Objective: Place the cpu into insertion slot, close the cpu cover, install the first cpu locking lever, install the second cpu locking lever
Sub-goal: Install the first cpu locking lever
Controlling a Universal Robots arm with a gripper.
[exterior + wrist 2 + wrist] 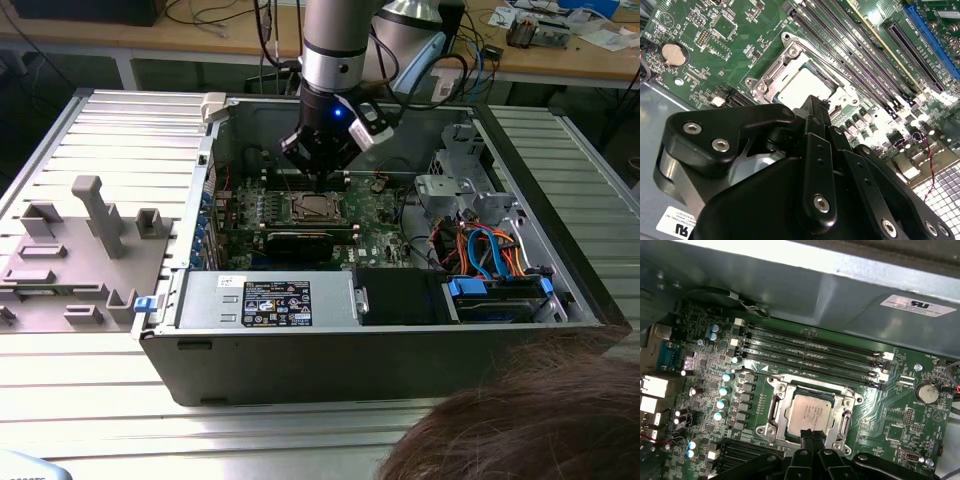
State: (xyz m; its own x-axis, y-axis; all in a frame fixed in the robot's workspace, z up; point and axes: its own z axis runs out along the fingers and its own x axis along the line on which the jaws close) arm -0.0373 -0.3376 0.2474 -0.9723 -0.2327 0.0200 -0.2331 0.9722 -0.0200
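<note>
Nearest the lens: the gripper, whose black linkage and screw heads loom large in the second wrist view and narrow down to the fingertips over the socket.
Tool state: the two fingers are pressed together with nothing between them. In the first wrist view the joined fingertips sit at one edge of the socket, touching it or just above it; I cannot tell which.
Arm: in the exterior view the gripper reaches straight down into the open computer case.
Cpu position: the cpu lies flat in the insertion slot on the green motherboard, between the memory slots and the fingertips.
Cover: the cpu cover appears folded down around the chip, whose metal top shows through the square window.
Done, by my reading: the chip is seated and the cover is down or very nearly so.
Left, by my reading: the two locking levers. I cannot make out whether either is latched.
Orientation: the dull silvery top faces up. The chip is square, so it has no real long axis. Its sides run parallel to the memory slots and the cover frame, with no skew visible.
Surroundings: a coin cell battery sits well apart from the socket. In the exterior view a black expansion card lies just beside the socket, and a person's hair fills the near corner.
</note>
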